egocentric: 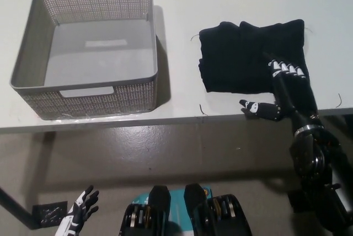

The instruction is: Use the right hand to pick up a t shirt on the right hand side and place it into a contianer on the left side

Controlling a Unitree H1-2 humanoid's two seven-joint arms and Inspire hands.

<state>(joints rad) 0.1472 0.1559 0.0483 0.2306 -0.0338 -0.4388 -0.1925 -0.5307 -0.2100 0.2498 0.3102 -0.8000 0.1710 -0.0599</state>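
Observation:
A black folded t-shirt (248,54) lies on the right part of the white table (220,4). My black right hand (281,90) is open over the shirt's near right corner, its fingers spread on the cloth and the thumb pointing left along the table's front edge. It holds nothing. A grey perforated basket (33,48) stands on the left of the table, with nothing in it. My white left hand (80,208) rests low at the picture's lower left, below the table, with fingers apart.
The table's front edge (165,121) runs across the middle of the picture, with grey floor (165,153) below it. A strip of bare table separates the basket from the shirt.

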